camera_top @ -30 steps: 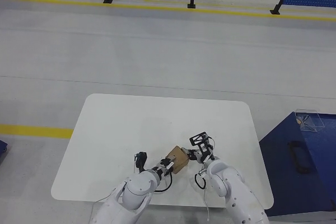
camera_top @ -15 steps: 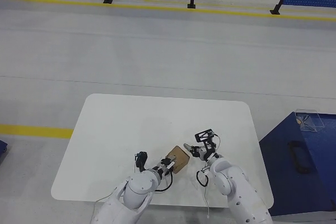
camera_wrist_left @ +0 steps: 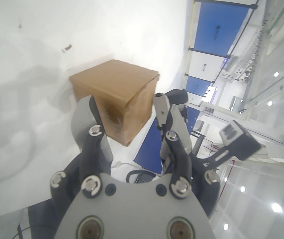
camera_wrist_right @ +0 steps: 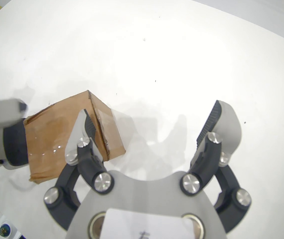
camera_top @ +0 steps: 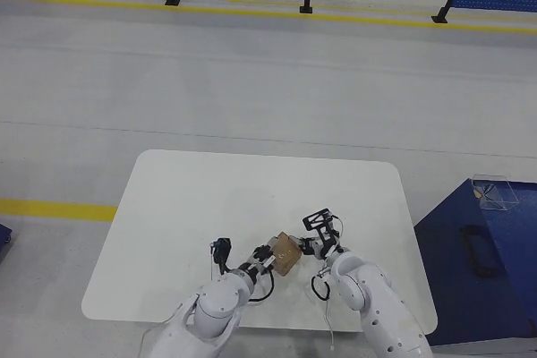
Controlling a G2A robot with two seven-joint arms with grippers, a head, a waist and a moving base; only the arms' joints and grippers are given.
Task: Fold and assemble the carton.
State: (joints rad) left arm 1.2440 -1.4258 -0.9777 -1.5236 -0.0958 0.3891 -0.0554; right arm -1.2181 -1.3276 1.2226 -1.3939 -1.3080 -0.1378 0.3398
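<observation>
A small brown carton (camera_top: pixel 285 253), folded into a closed cube, stands on the white table (camera_top: pixel 206 197) near its front edge. My left gripper (camera_top: pixel 262 260) is at the carton's near left side. In the left wrist view the carton (camera_wrist_left: pixel 117 88) sits between the fingers of the left gripper (camera_wrist_left: pixel 126 103), which are opening. My right gripper (camera_top: pixel 311 243) is at the carton's right side. In the right wrist view the right gripper (camera_wrist_right: pixel 151 120) is open, one finger (camera_wrist_right: pixel 85 125) against the carton (camera_wrist_right: pixel 54 135) and the other over bare table.
A blue cabinet (camera_top: pixel 483 259) stands off the table's right edge with a clear container (camera_top: pixel 494 192) on top. The table's far and left parts offer free room. The carton lies close to the table's front edge.
The right gripper drew back to the right from the carton, then came back against its right side. The carton stayed in about the same place.
</observation>
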